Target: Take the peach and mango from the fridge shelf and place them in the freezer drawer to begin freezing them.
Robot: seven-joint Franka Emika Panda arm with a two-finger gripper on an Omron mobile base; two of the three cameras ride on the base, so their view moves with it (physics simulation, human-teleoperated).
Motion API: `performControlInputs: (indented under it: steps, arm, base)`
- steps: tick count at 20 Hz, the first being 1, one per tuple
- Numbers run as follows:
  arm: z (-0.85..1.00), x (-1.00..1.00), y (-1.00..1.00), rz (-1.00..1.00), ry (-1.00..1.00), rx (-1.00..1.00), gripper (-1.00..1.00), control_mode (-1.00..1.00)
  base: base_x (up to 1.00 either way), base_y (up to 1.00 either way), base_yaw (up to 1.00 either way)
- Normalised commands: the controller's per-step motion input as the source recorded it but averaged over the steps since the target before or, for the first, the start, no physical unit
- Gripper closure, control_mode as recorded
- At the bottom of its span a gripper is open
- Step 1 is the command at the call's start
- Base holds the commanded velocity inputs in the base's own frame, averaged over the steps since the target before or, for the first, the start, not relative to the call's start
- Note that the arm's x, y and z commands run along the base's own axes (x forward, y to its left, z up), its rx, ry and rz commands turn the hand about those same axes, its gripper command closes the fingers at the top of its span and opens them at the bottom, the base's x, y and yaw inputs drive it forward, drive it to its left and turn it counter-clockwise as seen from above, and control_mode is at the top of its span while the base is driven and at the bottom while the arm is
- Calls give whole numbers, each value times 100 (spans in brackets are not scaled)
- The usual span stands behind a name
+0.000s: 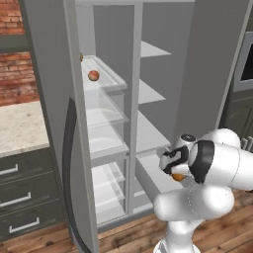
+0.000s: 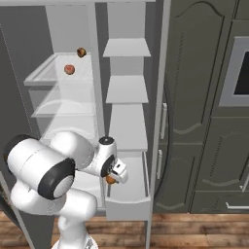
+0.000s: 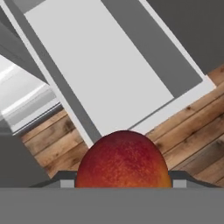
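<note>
so the gripper (image 1: 174, 168) has its fingers clamped on either side of the mango (image 3: 123, 159), holding it right above the pulled-out freezer drawer (image 2: 127, 206), and further back, way up top, the peach (image 1: 93, 75) is sitting on the fridge shelf (image 1: 112, 76)

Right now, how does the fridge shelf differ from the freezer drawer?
The fridge shelf sits high and is translucent; the freezer drawer sits low, pulled out, and is solid light grey. The shelf carries the peach; the drawer holds no fruit yet. Both have raised edges.
</note>
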Motion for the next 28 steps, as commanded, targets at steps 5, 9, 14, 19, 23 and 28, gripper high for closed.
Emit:
performControlInputs:
  steps: [5,9,14,19,23,28]
  arm:
    - [-61,22,-8,0,1,1,100,-100]
    - [-28,16,-29,0,-1,5,100,-100]
    - [-34,43,-5,0,0,2,100,-100]
    - [-22,40,0,0,1,2,100,-100]
    - [-72,3,0,0,0,0,100,-100]
    - [-59,0,0,0,0,0,100,-100]
  base:
    - [0,0,0]
    - [0,0,0]
    - [0,0,0]
    - [0,0,0]
    - [0,0,0]
    - [0,0,0]
